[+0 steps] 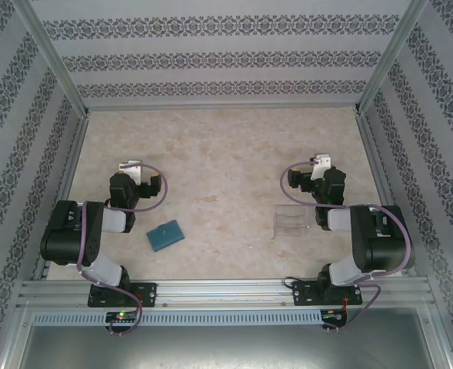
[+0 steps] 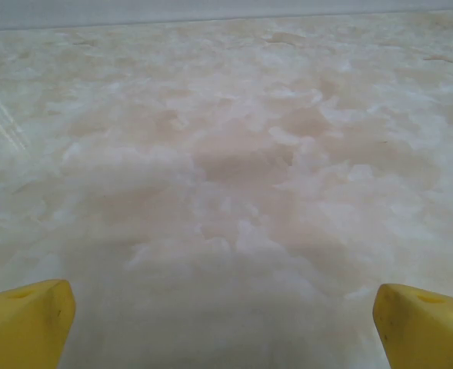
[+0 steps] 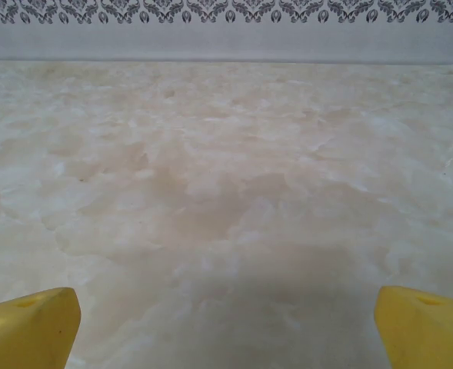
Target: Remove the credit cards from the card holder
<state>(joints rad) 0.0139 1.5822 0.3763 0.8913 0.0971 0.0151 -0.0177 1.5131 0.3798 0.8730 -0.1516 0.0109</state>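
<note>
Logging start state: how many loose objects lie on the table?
2: a small teal rectangular card holder left of centre, a clear plastic box right of centre. Cards may be hidden inside the holder.

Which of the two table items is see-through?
The clear plastic box, right of centre; the card holder, left of centre, is solid teal.

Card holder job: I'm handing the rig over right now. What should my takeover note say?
Left gripper: open, empty, low over bare table.
Right gripper: open, empty too.
Card holder: shut, lying flat left of centre, neither gripper on it.
Clear plastic box: right of centre.
Done: nothing.
Left: open the card holder and take out the credit cards.
</note>
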